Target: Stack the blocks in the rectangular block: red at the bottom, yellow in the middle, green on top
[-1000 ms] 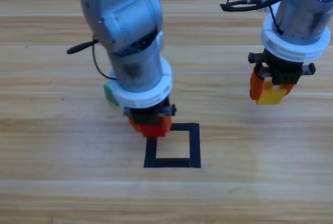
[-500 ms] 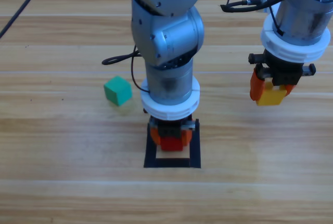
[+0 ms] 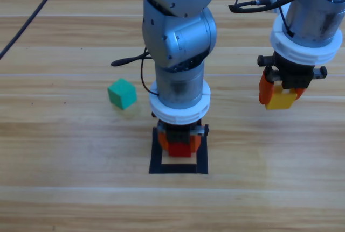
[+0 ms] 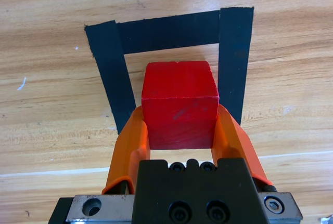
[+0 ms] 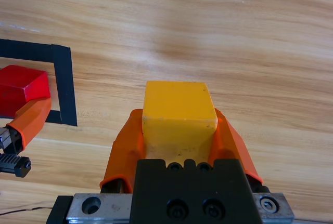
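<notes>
Table (image 3: pixel 54 189): bare wood, carries everything; both my arms come down onto it from the far side.

Left arm: stands upright over the rectangular block (image 3: pixel 201 154), because red goes in first as the base of the stack.

Right arm: hangs off to the right, well apart from the frame. I judge it is parked there so that yellow is ready once the base is set.

Rectangular block: black tape frame, nearly square. In the left wrist view (image 4: pixel 171 29) its opening lies directly under and ahead of my claw, with tape showing on both sides of the cube.

Left gripper (image 3: pixel 178 145): jaws closed against two opposite faces of red (image 4: pixel 180 104), pointing straight down. Red sits square between the jaws, its outer end projecting past the tips toward the opening. Whether it touches the wood yet I cannot tell.

Right gripper (image 3: pixel 280 96): jaws clamped on yellow (image 5: pixel 178 117), held clear above the table. The cube fills the gap between the jaws.

Green (image 3: pixel 122 93): loose on the table, left of the left arm and well apart from the frame, untouched; it goes on last.

Step, by my reading: seat red inside the tape, then let go.
</notes>
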